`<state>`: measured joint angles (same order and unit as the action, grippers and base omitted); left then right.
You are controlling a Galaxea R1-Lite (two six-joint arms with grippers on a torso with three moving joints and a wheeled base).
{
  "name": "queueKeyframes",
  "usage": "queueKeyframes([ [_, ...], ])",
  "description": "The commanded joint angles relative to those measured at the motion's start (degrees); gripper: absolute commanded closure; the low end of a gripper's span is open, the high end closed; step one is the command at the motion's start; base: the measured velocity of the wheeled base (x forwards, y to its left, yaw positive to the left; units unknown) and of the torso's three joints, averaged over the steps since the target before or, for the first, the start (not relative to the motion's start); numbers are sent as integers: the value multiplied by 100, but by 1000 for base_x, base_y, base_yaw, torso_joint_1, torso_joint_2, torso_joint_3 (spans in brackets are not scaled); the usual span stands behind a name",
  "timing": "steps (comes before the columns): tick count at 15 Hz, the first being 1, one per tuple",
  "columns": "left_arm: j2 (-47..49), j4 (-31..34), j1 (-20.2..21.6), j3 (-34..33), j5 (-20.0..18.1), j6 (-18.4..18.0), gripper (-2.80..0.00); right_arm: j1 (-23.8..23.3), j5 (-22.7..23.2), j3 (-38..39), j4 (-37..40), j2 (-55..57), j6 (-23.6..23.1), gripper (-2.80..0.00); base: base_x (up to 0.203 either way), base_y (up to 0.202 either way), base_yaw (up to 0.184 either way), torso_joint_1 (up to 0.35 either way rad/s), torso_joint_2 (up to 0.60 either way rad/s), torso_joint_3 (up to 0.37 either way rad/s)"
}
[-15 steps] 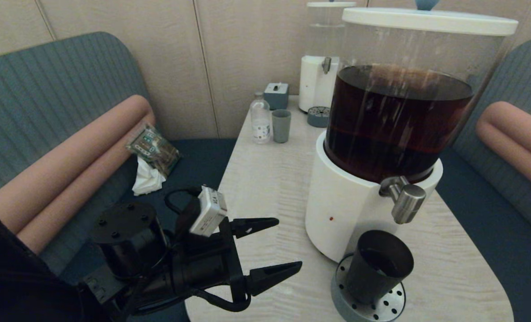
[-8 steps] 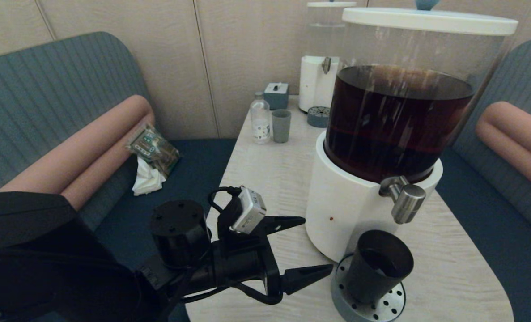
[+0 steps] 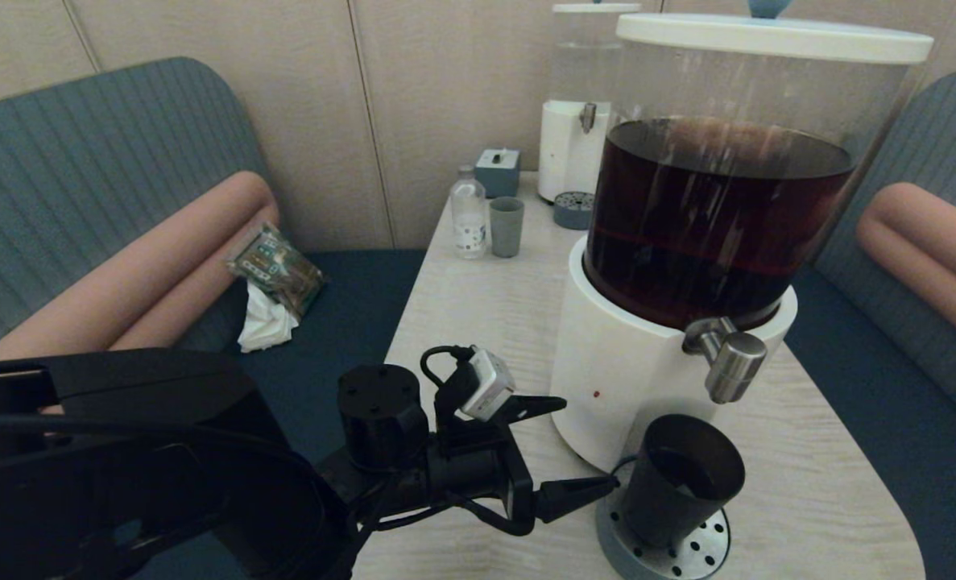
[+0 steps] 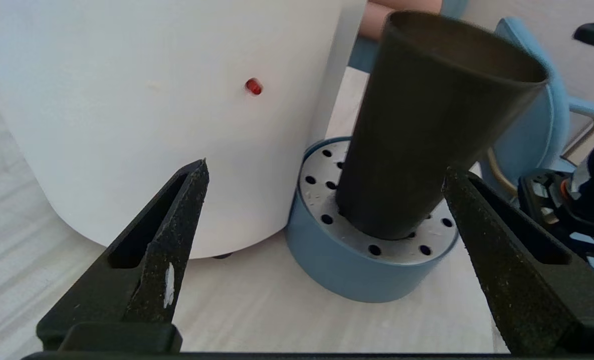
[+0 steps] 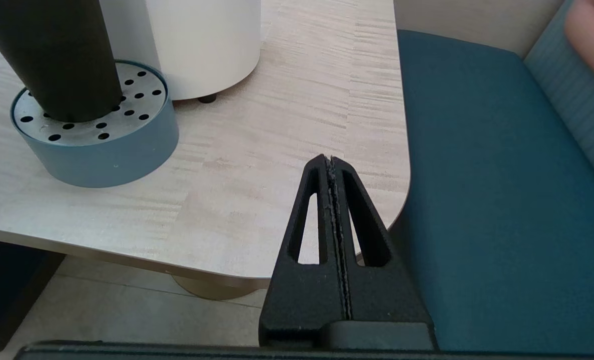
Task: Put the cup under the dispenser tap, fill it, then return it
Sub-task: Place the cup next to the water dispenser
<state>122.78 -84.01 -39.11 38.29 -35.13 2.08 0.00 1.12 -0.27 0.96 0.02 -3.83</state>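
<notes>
The black cup (image 3: 679, 475) stands upright on the perforated drip tray (image 3: 707, 548), below the brushed-steel dispenser tap (image 3: 727, 362) of the large dispenser (image 3: 631, 379), whose tank holds dark brown liquid. My left gripper (image 3: 589, 443) is open, level with the cup and just left of it. Its near fingertip (image 3: 606, 486) almost reaches the cup wall. In the left wrist view the cup (image 4: 427, 125) on the tray (image 4: 357, 275) lies just ahead of the open left gripper (image 4: 327, 167), towards one finger. My right gripper (image 5: 331, 160) is shut and empty, near the table's front right corner.
At the table's back stand a smaller clear-liquid dispenser (image 3: 574, 137), a grey-green cup (image 3: 506, 227), a small bottle (image 3: 469, 213) and a grey box (image 3: 498, 171). A packet and tissue (image 3: 272, 282) lie on the left bench. The dispenser's white base is close beside my left gripper's far finger.
My left arm has moved right across the table's front edge toward the cup, staying open. The cup has not moved.
</notes>
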Motion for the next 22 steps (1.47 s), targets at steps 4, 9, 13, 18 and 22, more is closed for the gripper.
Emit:
queueKeyframes([
  [4, 132, -55, 0, 56, -20, 11, -280, 0, 2, 0, 0, -10, -4, 0, 0, 0, 0, 0, 0, 0],
  [9, 114, -55, 0, 39, -20, 2, -280, 0, 2, 0, 0, -11, -4, 0, 0, 0, 0, 0, 0, 0],
  [13, 123, -46, -18, 56, -198, 3, -280, 0, 2, 0, 0, -11, -12, 0, 0, 0, 0, 0, 0, 0],
  [18, 132, -37, -44, 66, -526, 2, -280, 0, 2, 0, 0, -11, -4, 0, 0, 0, 0, 0, 0, 0],
  [22, 132, 16, -53, 73, -762, 2, -280, 0, 2, 0, 0, -11, -4, 0, 0, 0, 0, 0, 0, 0],
])
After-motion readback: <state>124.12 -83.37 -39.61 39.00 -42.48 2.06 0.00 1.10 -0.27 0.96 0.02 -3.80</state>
